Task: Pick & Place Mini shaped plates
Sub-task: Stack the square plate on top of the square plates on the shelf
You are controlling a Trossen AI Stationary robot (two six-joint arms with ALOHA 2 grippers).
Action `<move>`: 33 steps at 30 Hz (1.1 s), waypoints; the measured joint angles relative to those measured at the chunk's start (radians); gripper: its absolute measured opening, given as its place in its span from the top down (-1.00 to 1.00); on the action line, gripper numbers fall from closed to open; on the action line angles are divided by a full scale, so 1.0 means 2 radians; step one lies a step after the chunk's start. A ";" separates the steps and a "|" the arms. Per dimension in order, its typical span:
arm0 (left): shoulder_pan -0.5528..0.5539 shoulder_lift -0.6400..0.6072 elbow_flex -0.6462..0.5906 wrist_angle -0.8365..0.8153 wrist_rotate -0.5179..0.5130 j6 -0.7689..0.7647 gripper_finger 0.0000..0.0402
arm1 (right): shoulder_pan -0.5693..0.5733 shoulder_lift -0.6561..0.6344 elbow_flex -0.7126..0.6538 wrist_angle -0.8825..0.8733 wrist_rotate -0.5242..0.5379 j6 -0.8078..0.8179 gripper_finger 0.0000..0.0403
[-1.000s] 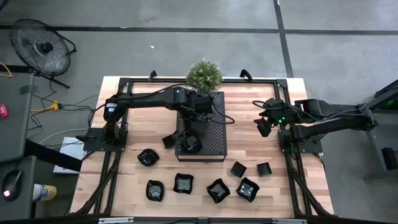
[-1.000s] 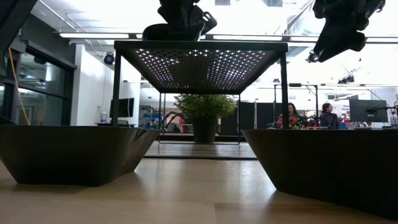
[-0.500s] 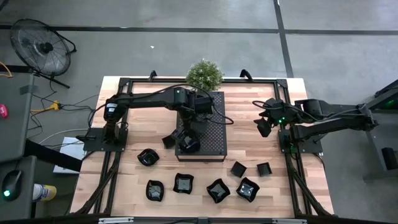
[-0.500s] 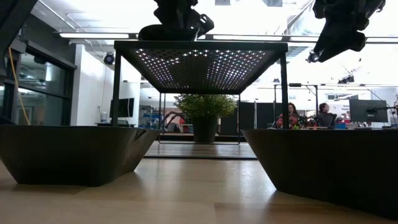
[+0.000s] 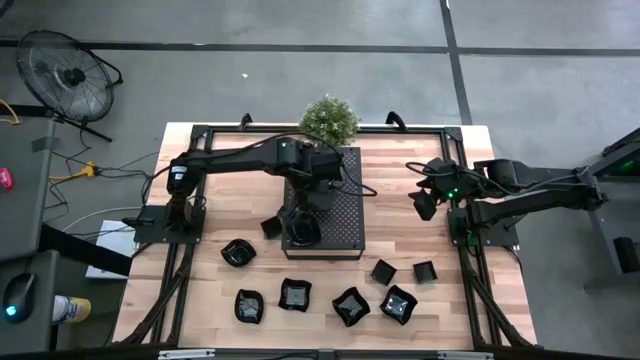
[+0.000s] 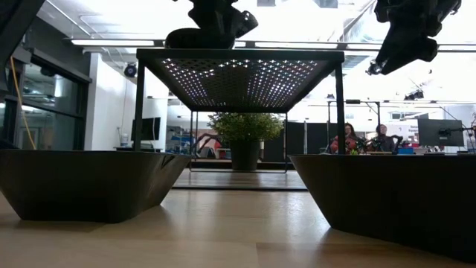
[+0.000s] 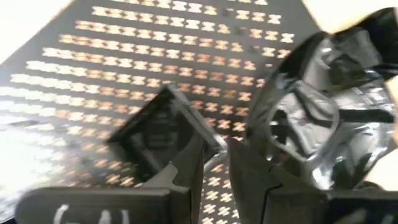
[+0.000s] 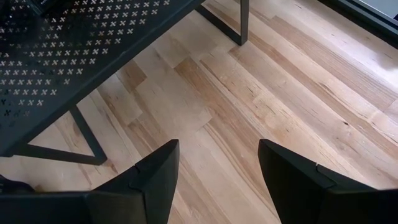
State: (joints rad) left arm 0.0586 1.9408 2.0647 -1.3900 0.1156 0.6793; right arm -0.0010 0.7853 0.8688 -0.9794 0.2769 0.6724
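From above, the perforated black tray (image 5: 325, 205) stands on legs in the middle of the wooden surface (image 5: 400, 190), with a small potted plant (image 5: 328, 119) just behind it. The left gripper (image 5: 303, 222) hangs over the tray's front left part, above a glossy dish (image 5: 304, 231) lying there; its jaws look slightly parted, with no clear hold on the dish. A small square dish (image 5: 271, 226) lies on the surface just left of the tray. In front of the tray lie seven more mini plates, among them a round one (image 5: 237, 252) and a wavy-rimmed one (image 5: 398, 305). The right gripper (image 5: 424, 204) waits well to the right of the tray.

At table height, the tray's underside (image 6: 242, 78) spans the upper middle, the left gripper (image 6: 214, 22) above its top. Two dark dishes (image 6: 85, 182) sit large in front of it.

The left wrist view shows a square dish (image 7: 158, 130) and a shiny moulded dish (image 7: 323, 109) on the tray, the fingers (image 7: 186, 165) narrowly apart between them.

The right wrist view shows wide-spread fingers (image 8: 155, 171) over bare wood beside the tray's leg (image 8: 242, 22).
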 joint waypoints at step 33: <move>0.000 -0.053 0.096 -0.036 -0.043 -0.309 0.65 | 0.008 0.000 0.000 -0.104 -0.057 0.087 -0.06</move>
State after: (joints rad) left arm 0.0589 1.8352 2.2571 -1.4627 0.0293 0.0603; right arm 0.0152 0.7845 0.8688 -1.1878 0.1626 0.8460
